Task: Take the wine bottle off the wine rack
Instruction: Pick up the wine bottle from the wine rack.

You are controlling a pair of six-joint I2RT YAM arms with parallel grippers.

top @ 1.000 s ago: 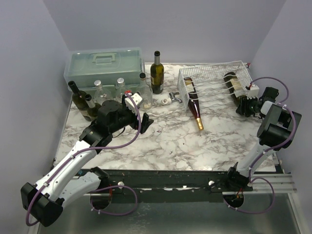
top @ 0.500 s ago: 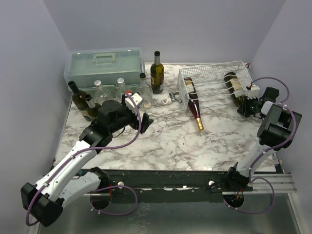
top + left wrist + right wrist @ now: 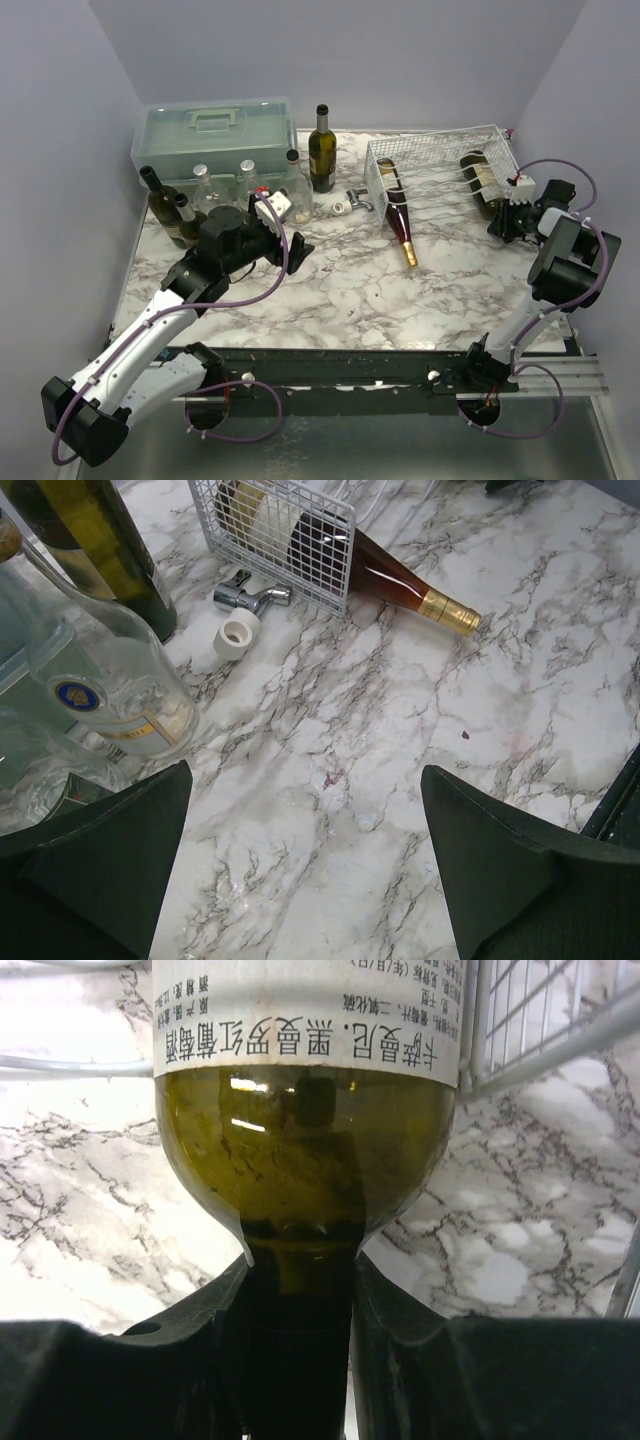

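Table (image 3: 340,290) centre open; bottles (image 3: 203,188) crowd back-left; wine rack (image 3: 440,143) wire seemingly flanks olive bottle (image 3: 482,178).

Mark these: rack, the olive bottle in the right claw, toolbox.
rack (image 3: 300,550): left wrist view, on the near mesh wall.
olive bottle (image 3: 305,1150): right wrist view, on the glass shoulder under the label.
toolbox (image 3: 240,125): top external view, on the lid.

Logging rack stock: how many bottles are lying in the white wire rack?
2. One amber bottle lies at the left end of the rack, gold-capped neck poking out; one olive-green bottle lies at the right end, its neck in the right claw. None seem hidden.
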